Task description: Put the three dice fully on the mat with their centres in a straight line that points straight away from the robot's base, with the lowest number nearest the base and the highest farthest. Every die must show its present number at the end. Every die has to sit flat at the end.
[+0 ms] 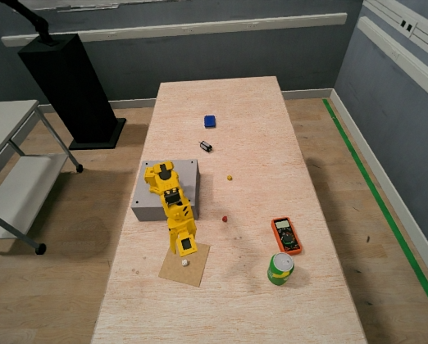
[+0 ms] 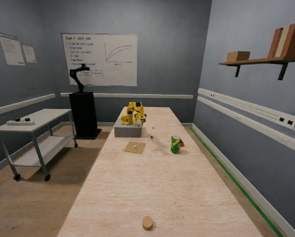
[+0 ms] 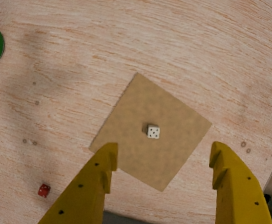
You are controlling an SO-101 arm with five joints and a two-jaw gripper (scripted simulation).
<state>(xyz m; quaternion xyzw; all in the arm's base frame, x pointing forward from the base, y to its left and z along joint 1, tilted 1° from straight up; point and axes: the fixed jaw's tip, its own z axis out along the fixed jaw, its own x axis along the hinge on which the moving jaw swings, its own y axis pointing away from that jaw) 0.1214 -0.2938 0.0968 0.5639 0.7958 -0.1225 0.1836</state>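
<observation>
A small yellow robot arm holds its gripper (image 1: 180, 251) (image 2: 139, 124) (image 3: 164, 150) above the table, fingers apart with nothing between them, near a brown square mat (image 1: 194, 275) (image 2: 139, 150) (image 3: 174, 150) on which a white die (image 1: 184, 262) (image 2: 135, 146) (image 3: 153, 132) sits showing five. The coming move probably turns on the red die (image 1: 225, 219) (image 2: 151, 137) (image 3: 44, 190), on the bare wood off the mat: in the wrist view it lies down and to the left, outside the left-hand finger. The yellow die (image 1: 229, 178) (image 2: 153, 127) lies beyond the red one, farther from the gripper.
</observation>
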